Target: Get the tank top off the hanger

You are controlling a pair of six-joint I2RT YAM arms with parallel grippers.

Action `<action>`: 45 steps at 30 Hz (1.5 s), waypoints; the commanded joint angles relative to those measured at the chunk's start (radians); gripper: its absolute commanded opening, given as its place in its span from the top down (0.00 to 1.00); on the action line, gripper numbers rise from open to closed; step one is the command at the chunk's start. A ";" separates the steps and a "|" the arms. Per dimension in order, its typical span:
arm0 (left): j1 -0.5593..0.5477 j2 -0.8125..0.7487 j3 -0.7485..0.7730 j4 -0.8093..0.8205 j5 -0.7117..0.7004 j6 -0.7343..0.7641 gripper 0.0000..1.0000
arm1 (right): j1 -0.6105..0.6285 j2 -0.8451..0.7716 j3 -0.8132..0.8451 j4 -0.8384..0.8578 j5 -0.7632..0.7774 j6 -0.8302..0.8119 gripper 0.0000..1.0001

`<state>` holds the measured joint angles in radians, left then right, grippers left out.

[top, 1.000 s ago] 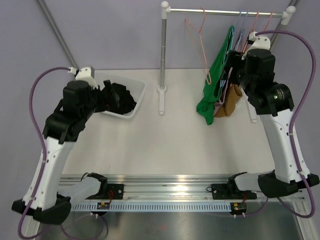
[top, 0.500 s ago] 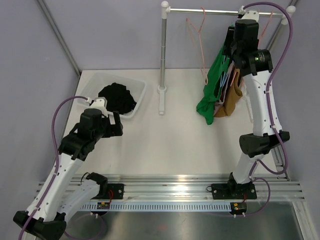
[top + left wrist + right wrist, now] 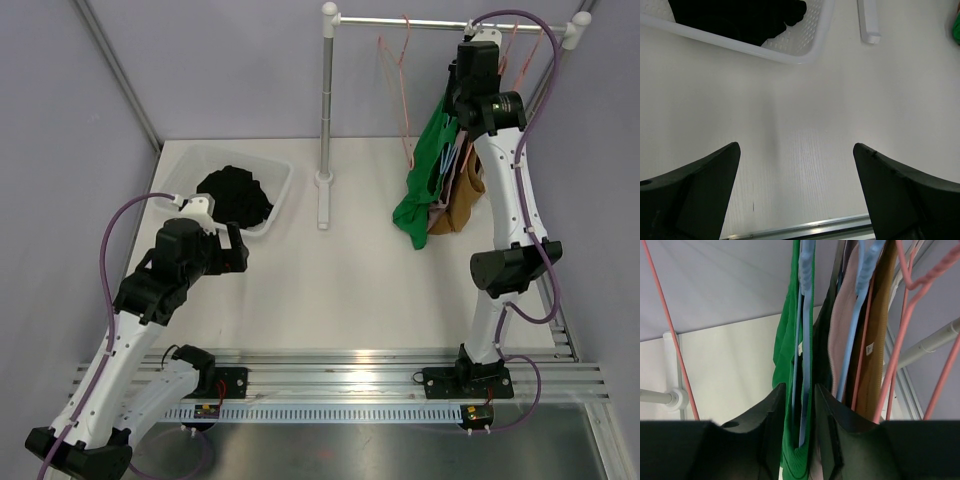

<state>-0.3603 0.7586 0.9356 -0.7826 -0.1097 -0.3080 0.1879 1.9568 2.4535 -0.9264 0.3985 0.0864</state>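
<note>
A green tank top [image 3: 418, 190] hangs on a light blue hanger [image 3: 806, 315] from the rail [image 3: 440, 21] at the back right. My right gripper [image 3: 456, 108] is up by the rail at the top of the garment. In the right wrist view the jaws [image 3: 799, 387] stand nearly closed, with the green fabric [image 3: 785, 355] and the blue hanger between them. My left gripper [image 3: 234, 252] is open and empty above the bare table [image 3: 800, 125], just in front of the bin.
A white bin [image 3: 281, 198] holding black clothes [image 3: 237, 192] sits at the back left; it also shows in the left wrist view [image 3: 790, 54]. The rack's upright post [image 3: 326, 100] stands mid-table. Pink hangers [image 3: 398, 70], a brown garment [image 3: 463, 200] and a pink garment [image 3: 842, 325] hang beside the tank top.
My left arm has drawn back from the bin towards the front. My right arm has dropped a little and reached further back to the rail at the tank top's hanger.
</note>
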 commanded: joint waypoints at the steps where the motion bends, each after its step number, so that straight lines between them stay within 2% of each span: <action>1: -0.005 -0.008 0.002 0.051 0.034 0.023 0.01 | -0.005 0.008 0.032 0.021 -0.003 -0.014 0.64; 3: -0.005 -0.005 0.002 0.052 0.038 0.023 0.01 | -0.007 0.011 0.032 0.026 0.005 -0.017 0.73; 4: -0.005 -0.007 0.002 0.052 0.038 0.021 0.01 | -0.007 0.011 0.030 0.027 0.005 -0.020 0.85; 5: -0.005 -0.007 0.002 0.052 0.038 0.021 0.01 | -0.007 0.011 0.030 0.026 0.005 -0.019 0.93; 7: -0.005 -0.008 0.000 0.052 0.039 0.021 0.01 | -0.005 0.004 0.029 0.026 0.005 -0.011 0.99; 20: -0.005 -0.002 -0.006 0.062 0.065 0.023 0.01 | -0.005 -0.096 0.058 0.066 -0.139 0.027 1.00; 27: -0.005 0.011 -0.003 0.060 0.067 0.023 0.01 | -0.005 -0.151 0.073 0.011 -0.217 0.052 1.00; 33: -0.005 0.011 -0.003 0.060 0.053 0.014 0.01 | 0.004 -0.294 -0.105 0.000 -0.340 0.091 1.00; 38: -0.005 -0.001 0.002 0.066 0.050 -0.005 0.01 | 0.031 -0.439 -0.341 0.017 -0.334 0.118 1.00; 41: -0.005 0.001 0.017 0.071 0.064 -0.042 0.01 | 0.035 -0.614 -0.522 0.073 -0.389 0.118 1.00; 45: -0.025 0.002 0.046 0.101 0.100 -0.086 0.01 | 0.036 -0.762 -0.681 0.052 -0.493 0.128 1.00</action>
<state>-0.3668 0.7677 0.9360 -0.7536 -0.0566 -0.3492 0.2161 1.3167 1.8202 -0.9390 0.0113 0.1947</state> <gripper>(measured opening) 0.988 0.029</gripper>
